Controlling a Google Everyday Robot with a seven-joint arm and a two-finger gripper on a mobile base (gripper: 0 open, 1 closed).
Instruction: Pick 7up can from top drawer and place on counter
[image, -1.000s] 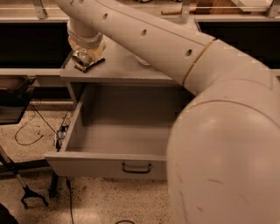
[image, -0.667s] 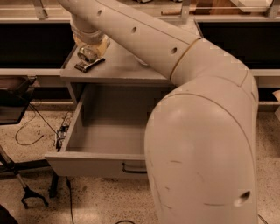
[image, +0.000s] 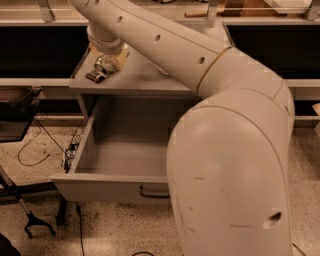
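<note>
Low over the left end of the counter (image: 145, 76), the gripper (image: 100, 70) clasps the 7up can (image: 105, 64), while the top drawer (image: 112, 187) stands open nearer me.

One robot arm (image: 165, 45) spans the scene from near right to far left, and its one tool (image: 98, 74) is over the near left corner of the one table (image: 125, 81). One can (image: 105, 64) lies at the tool, silver end showing. Under the table is one open drawer (image: 100, 187), bearing one dark pull handle (image: 154, 192). Two dark bays flank the table: a left bay (image: 40, 50) and a right bay (image: 275, 47).
</note>
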